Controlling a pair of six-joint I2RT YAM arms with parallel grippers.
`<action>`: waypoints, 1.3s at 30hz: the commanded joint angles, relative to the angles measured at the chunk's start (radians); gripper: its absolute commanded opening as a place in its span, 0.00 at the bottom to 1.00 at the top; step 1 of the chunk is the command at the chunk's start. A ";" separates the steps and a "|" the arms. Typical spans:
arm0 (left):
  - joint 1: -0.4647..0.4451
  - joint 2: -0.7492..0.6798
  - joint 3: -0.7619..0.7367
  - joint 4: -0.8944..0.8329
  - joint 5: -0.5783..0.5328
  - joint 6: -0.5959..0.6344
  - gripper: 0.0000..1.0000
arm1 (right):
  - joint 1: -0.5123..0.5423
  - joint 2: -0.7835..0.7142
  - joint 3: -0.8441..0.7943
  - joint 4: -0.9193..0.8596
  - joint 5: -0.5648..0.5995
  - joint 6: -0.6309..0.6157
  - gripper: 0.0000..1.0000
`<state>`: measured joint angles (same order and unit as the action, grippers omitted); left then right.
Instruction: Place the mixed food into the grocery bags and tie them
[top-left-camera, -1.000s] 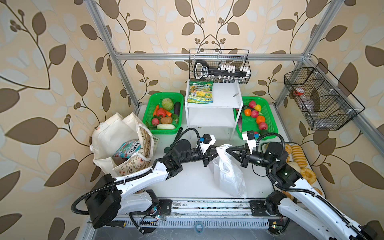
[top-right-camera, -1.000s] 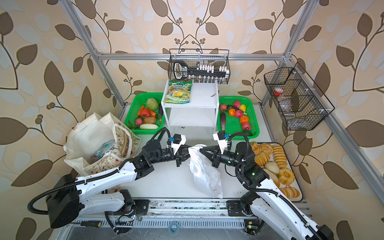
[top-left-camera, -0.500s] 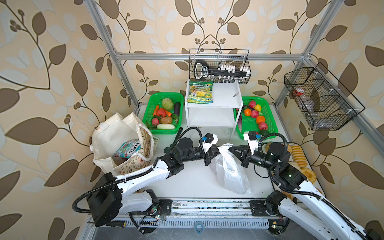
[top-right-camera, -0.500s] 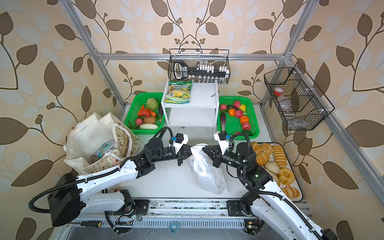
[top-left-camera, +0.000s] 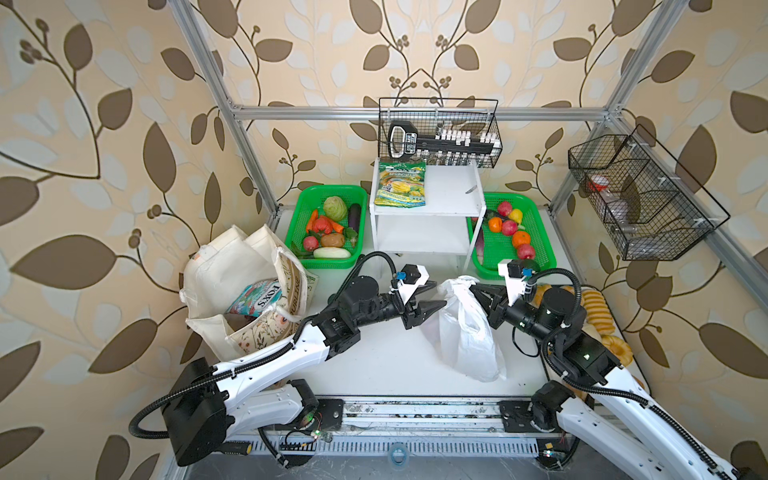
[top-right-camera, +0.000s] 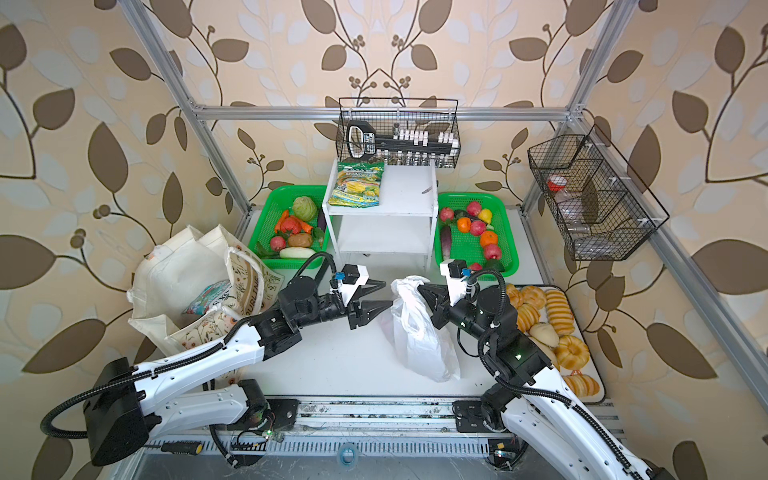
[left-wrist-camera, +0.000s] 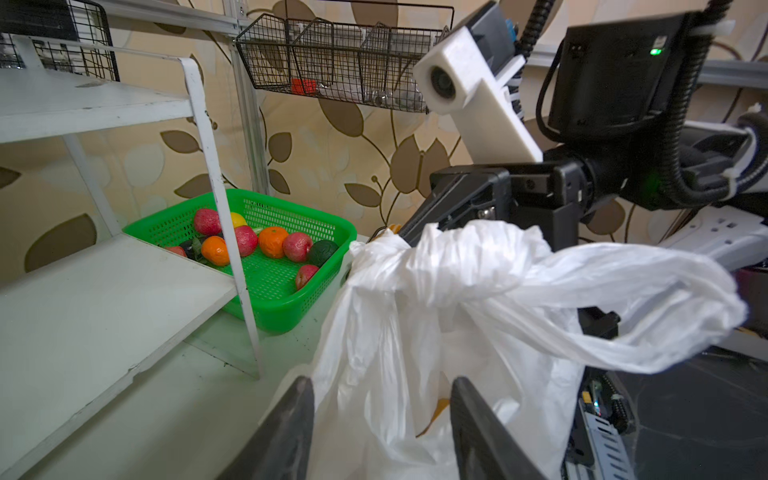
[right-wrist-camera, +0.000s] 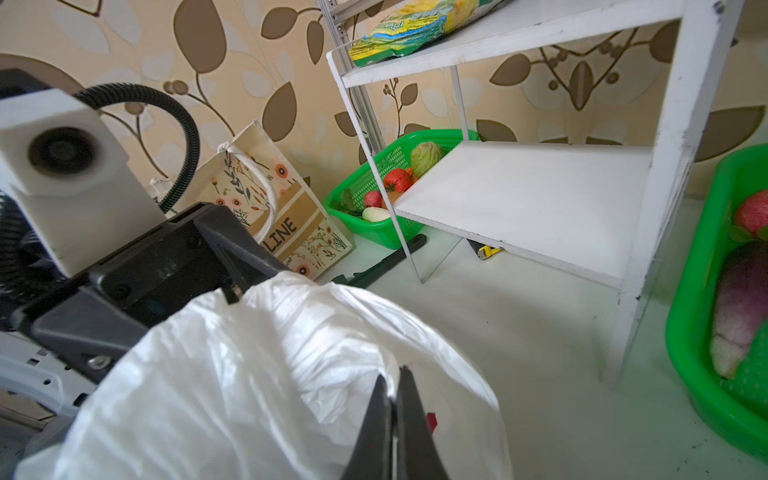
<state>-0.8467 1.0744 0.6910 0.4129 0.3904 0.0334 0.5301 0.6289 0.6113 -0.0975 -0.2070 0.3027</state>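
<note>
Bags on the bench (top-left-camera: 386, 361): two. One cream canvas tote (top-left-camera: 224, 270) stands at the left, mouth open, with one blue-red "FOX'S" packet (top-left-camera: 255, 297) showing inside. One white plastic bag (top-left-camera: 465, 332) stands at the centre, between the arms, its top bunched and twisted.

Hands: two. The left hand (top-left-camera: 432, 297) has its jaws parted. In both top views its tips lie just beside the left edge of the plastic bag, below the twisted top. In the left wrist view its fingers (left-wrist-camera: 286, 432) stand apart with the film between them, and no clamping is visible. The right hand (top-left-camera: 476, 289) is closed, pinched onto the bunched top of the plastic bag from the right, and in the right wrist view its jaws are pressed together against the film.

Green baskets: two, a left basket (top-left-camera: 305, 195) and a right basket (top-left-camera: 540, 232), one on each side of one white shelf unit (top-left-camera: 453, 195). One green-yellow snack packet (top-left-camera: 401, 185) lies on the top shelf. All of these sit well apart from both hands.
</note>
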 joint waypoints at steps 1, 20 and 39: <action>-0.069 -0.078 0.030 -0.051 -0.085 0.107 0.58 | 0.005 0.003 0.045 0.003 0.059 0.008 0.00; -0.437 0.059 0.190 -0.138 -0.580 0.606 0.76 | 0.003 0.076 0.057 0.020 0.042 0.110 0.00; -0.284 -0.245 0.004 -0.380 -0.891 0.072 0.00 | -0.070 0.012 0.097 -0.111 0.027 0.026 0.00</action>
<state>-1.1664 0.8825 0.7292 0.0803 -0.4377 0.2596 0.4759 0.6514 0.6643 -0.1944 -0.1703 0.3458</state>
